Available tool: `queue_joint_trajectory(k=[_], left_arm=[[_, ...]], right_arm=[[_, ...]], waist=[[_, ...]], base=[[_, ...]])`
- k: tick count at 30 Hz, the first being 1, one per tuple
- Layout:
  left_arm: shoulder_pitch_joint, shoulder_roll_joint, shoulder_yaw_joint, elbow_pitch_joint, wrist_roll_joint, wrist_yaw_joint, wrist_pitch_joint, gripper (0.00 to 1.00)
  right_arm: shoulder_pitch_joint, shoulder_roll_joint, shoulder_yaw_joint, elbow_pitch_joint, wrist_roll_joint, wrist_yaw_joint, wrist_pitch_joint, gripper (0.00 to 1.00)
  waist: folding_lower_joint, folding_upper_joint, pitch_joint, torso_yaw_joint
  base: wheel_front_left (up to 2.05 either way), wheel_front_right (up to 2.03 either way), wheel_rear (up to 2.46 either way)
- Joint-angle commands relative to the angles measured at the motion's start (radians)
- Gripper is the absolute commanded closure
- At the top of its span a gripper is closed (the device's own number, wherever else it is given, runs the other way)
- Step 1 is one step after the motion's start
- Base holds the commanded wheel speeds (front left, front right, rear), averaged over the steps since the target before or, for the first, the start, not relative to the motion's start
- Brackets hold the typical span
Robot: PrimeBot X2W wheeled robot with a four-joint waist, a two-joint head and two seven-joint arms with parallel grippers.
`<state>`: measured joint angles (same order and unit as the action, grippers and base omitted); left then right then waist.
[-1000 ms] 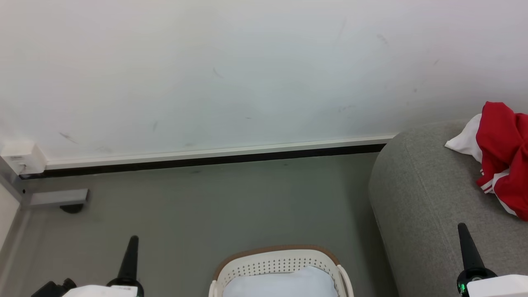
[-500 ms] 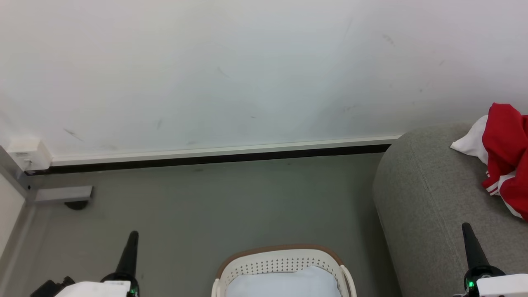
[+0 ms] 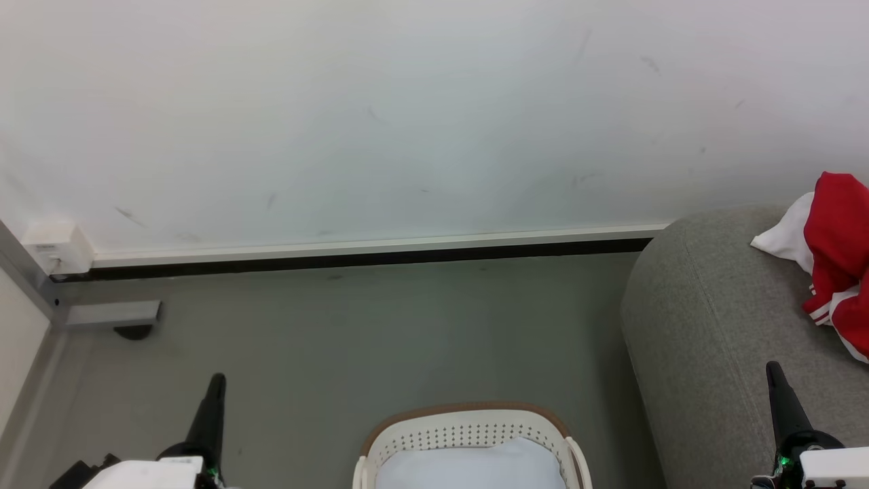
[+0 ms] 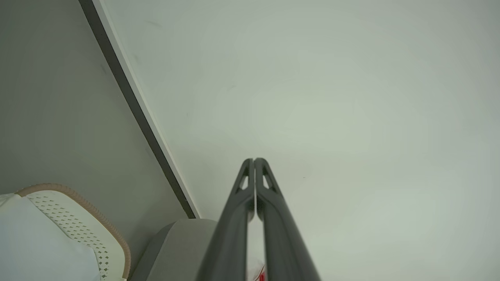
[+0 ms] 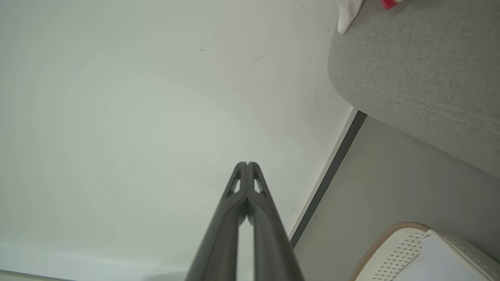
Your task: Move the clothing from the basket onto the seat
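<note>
Clothing [image 3: 840, 238] on the seat [image 3: 692, 326] looks soft, light — pinch a bunched fold; left end effector [image 3: 217, 382], right end effector [image 3: 773, 371] pressed together, empty.

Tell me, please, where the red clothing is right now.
In the head view the red clothing lies on the grey sofa at the far right edge, right of the basket.

Scuffed white wall [image 3: 407, 115] — grey floor [image 3: 353, 333]

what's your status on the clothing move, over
Left gripper and right gripper shut, empty. Red clothing on the seat. Pale pad in the basket, no red seen there. Nothing seen in the way.
</note>
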<state>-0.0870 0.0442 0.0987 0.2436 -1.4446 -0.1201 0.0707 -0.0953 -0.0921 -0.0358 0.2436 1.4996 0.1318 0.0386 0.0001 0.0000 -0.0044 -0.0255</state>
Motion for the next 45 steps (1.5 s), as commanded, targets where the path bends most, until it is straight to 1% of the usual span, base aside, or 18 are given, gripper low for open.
queue_joint_trajectory(k=[1, 24, 45], left_arm=[[-0.017, 0.009, 0.007, -0.001, -0.017, -0.005, 0.007, 1.00], [-0.035, 0.010, 0.020, 0.010, -0.176, -0.014, 0.049, 1.00], [-0.035, 0.009, 0.020, 0.010, -0.173, -0.014, 0.049, 1.00]], right_arm=[[-0.013, 0.000, -0.006, 0.000, 0.018, -0.002, 0.005, 1.00], [-0.023, 0.012, -0.040, 0.006, 0.156, -0.002, 0.045, 1.00], [-0.021, 0.013, -0.043, 0.007, 0.148, -0.002, 0.048, 1.00]], waist=[[-0.0001, 0.0000, 0.000, 0.001], [-0.0001, 0.0000, 0.005, 0.025], [-0.0001, 0.0000, 0.005, 0.025]], base=[[0.00, 0.00, 0.00], [0.00, 0.00, 0.00], [0.00, 0.00, 0.00]])
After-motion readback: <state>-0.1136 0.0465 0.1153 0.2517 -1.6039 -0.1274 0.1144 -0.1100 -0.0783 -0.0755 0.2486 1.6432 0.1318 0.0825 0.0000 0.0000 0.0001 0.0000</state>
